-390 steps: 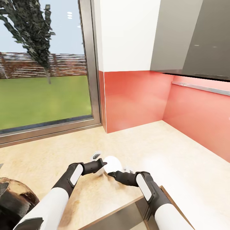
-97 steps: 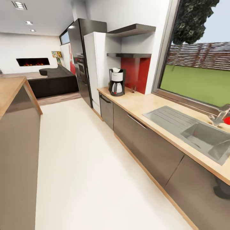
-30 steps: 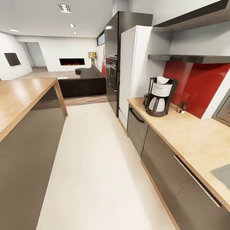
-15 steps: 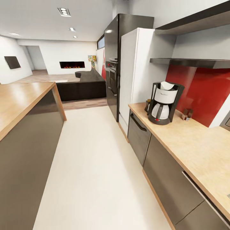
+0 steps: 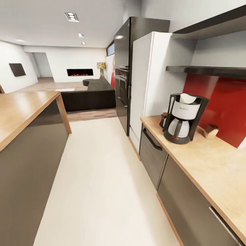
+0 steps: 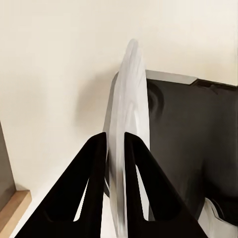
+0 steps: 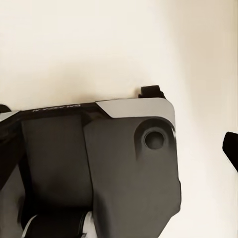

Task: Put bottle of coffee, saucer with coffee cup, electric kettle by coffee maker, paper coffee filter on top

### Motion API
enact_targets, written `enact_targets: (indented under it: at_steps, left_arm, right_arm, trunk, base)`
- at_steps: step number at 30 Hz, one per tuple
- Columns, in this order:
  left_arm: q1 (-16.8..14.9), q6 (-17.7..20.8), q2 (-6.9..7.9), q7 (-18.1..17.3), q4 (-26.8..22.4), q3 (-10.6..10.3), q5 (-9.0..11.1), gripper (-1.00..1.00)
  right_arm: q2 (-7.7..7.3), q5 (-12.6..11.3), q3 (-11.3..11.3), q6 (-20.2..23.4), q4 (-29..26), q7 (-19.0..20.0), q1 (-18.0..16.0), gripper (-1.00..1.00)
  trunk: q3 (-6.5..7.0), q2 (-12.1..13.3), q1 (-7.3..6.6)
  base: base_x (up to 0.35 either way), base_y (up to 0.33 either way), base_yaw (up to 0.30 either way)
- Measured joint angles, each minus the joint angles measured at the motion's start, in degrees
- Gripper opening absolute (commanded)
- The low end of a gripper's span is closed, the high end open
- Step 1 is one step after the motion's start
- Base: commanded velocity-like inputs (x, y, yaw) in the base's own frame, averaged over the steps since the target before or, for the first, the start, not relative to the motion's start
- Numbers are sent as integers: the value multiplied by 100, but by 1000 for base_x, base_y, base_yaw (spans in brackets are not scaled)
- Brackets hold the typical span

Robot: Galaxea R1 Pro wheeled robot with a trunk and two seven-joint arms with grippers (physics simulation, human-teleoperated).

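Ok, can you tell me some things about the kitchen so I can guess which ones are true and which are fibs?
1. The coffee maker stands on the kitchen countertop. True.
2. The saucer lies flat beside the coffee maker. False: the left jaws grip it edge-on, above the floor.
3. A white paper coffee filter sits on top of the coffee maker. True.
4. The coffee maker's switch is green. False: it is red.
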Motion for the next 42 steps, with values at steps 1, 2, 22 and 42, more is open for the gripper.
enact_targets:
  at_steps: [1,2,22,42]
  left_arm:
    - [0,0,1,0,0,0,0,-100]
    - [0,2,1,0,0,0,0,-100]
    - [0,8,0,1,0,0,3,-100]
    - [0,0,8,0,0,-7,2,-100]
  right_arm:
    - [1,0,0,1,0,0,0,100]
    - [1,0,0,0,0,-2,5,100]
    - [6,0,0,-6,0,-8,44,100]
    - [6,-1,0,-6,0,-8,44,100]
  trunk:
    - [7,0,0]
    - [14,0,0]
    - [123,0,0]
    - [287,1,0]
  base:
    - [338,0,197]
    - [338,0,209]
    - [337,75,227]
    - [337,31,119]
